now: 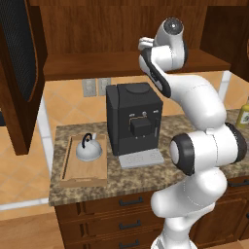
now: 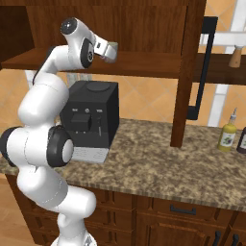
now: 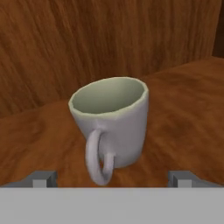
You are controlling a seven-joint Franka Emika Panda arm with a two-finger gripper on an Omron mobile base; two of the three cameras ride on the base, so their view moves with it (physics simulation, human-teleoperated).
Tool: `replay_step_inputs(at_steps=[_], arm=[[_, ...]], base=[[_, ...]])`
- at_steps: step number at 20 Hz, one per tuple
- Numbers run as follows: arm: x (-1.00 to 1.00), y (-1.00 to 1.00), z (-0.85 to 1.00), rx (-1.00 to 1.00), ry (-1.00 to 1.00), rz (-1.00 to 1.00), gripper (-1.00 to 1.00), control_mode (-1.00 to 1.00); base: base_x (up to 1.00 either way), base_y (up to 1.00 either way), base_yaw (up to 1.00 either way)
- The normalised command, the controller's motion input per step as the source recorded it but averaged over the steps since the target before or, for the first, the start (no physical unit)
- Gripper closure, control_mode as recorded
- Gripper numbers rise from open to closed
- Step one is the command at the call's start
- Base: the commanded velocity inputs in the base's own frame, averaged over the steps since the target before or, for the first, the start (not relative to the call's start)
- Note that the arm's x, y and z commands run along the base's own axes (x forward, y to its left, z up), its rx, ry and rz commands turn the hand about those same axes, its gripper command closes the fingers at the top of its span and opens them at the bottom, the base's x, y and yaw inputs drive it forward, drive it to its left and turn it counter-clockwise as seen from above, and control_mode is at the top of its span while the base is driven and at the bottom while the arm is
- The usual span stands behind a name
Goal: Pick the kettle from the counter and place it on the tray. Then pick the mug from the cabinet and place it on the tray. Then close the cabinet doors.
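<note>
The grey-green mug stands upright on the cabinet's wooden shelf, its handle turned toward the hand camera. My gripper is open, level with the mug, with one fingertip on each side and nothing held. From the right base view the hand reaches into the cabinet, right at the mug. The silver kettle sits in the wooden tray on the granite counter, left of the coffee machine. Both cabinet doors stand open: the left door and the right door.
A black coffee machine stands on the counter under the shelf, directly below my arm. A yellow bottle is at the counter's right end. The cabinet's back wall is close behind the mug.
</note>
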Motion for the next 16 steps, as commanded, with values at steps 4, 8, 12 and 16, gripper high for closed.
replay_step_inputs(at_steps=[4, 8, 12, 16], arm=[[0.23, 0.09, 0.0, 0.0, 0.01, -0.02, -1.0, -1.0], [0.2, 0.11, 0.0, 0.0, 0.0, -0.01, -1.0, -1.0], [0.23, 0.03, 0.0, 0.0, 0.03, -0.02, -1.0, -1.0], [0.19, 0.0, 0.0, 0.0, 0.04, -0.01, -1.0, -1.0]], base=[[0.0, 0.0, 0.0], [0.0, 0.0, 0.0], [0.0, 0.0, 0.0], [0.0, 0.0, 0.0]])
